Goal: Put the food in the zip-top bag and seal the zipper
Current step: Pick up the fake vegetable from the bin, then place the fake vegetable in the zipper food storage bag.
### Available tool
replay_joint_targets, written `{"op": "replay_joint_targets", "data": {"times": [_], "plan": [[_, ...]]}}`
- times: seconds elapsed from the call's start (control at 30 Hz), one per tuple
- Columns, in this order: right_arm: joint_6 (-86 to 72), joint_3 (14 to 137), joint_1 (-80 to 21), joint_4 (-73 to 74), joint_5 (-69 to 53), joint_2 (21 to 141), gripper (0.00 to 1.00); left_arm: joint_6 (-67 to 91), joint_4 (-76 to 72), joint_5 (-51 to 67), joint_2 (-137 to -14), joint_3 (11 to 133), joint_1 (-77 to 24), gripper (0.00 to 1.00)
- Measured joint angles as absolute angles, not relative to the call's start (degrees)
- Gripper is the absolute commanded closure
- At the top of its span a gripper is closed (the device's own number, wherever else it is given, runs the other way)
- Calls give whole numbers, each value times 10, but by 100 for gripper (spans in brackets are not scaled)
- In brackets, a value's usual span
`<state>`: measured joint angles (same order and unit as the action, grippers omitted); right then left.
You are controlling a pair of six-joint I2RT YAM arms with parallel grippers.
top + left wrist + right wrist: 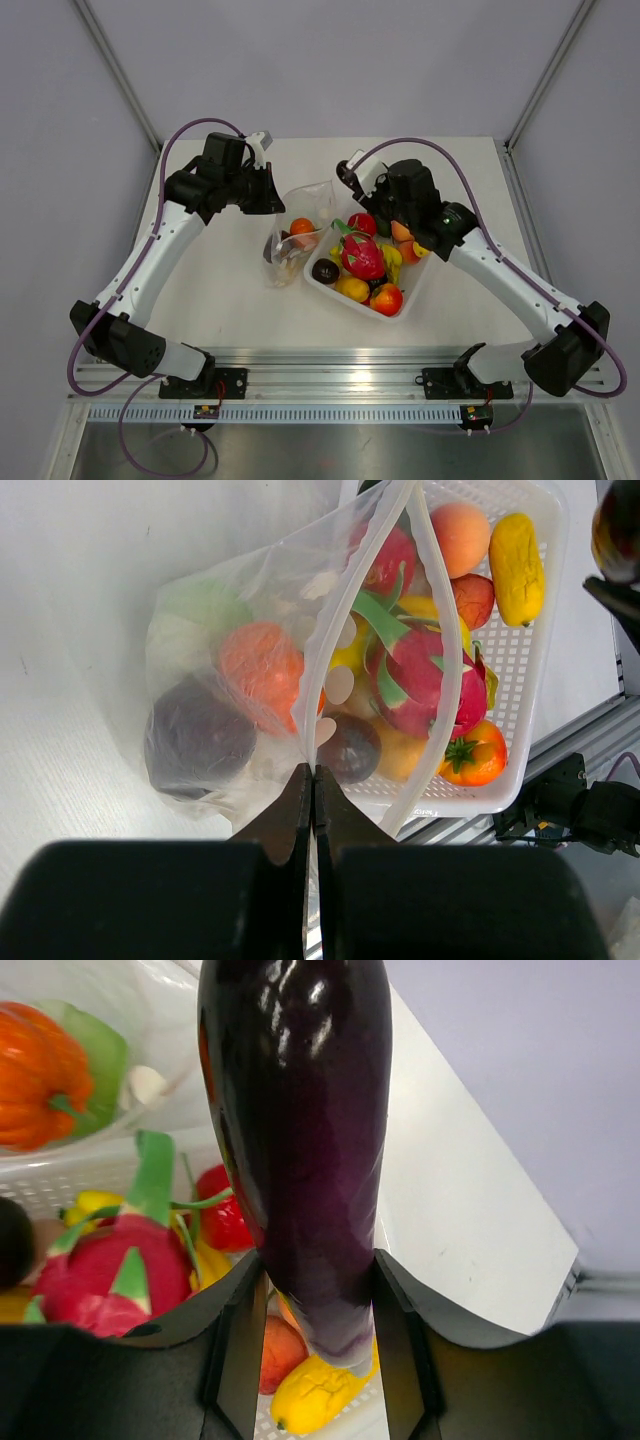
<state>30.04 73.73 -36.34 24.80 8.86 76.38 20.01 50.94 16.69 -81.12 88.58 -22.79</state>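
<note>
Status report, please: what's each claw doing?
Left gripper shut on bag rim. Right gripper shut on eggplant. Bag open, partly filled; more food in tray.

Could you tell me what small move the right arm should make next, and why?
Probably carry the glossy dark purple eggplant toward the mouth of the see-through plastic bag. The right gripper is shut on it over the white plastic tray, while the left gripper pinches the bag's rim, holding it open.

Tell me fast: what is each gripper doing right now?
Left gripper: shut on the zip-top bag, pinching its mouth edge.
Right gripper: shut on the dark purple eggplant.
</note>
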Motion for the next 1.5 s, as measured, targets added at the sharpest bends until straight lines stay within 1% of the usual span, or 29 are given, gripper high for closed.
{"op": "replay_joint_targets", "data": {"times": [0.2, 0.33, 0.47, 0.53, 0.9, 1.23, 1.27, 1.37, 1.4, 1.5], "plan": [[343, 764, -420, 270, 86, 766, 76, 200, 510, 167, -811, 886, -228, 100], [385, 793, -451, 295, 114, 803, 75, 200, 510, 167, -811, 886, -228, 100], [422, 795, -479, 314, 143, 836, 72, 200, 510, 167, -811, 886, -228, 100], [436, 795, -489, 327, 158, 848, 69, 200, 510, 167, -811, 886, -228, 100], [512, 818, -530, 345, 262, 877, 68, 200, 510, 167, -811, 886, -228, 100], [583, 833, -555, 335, 318, 910, 65, 200, 510, 167, -811, 886, -228, 100], [590, 833, -558, 331, 324, 914, 64, 200, 510, 167, -811, 886, -228, 100], [613, 833, -565, 317, 335, 923, 53, 200, 510, 167, -811, 886, -228, 100], [620, 833, -567, 309, 336, 924, 42, 200, 510, 167, -811, 886, -228, 100], [635, 833, -575, 282, 336, 924, 34, 200, 510, 167, -811, 886, -228, 100]]}}
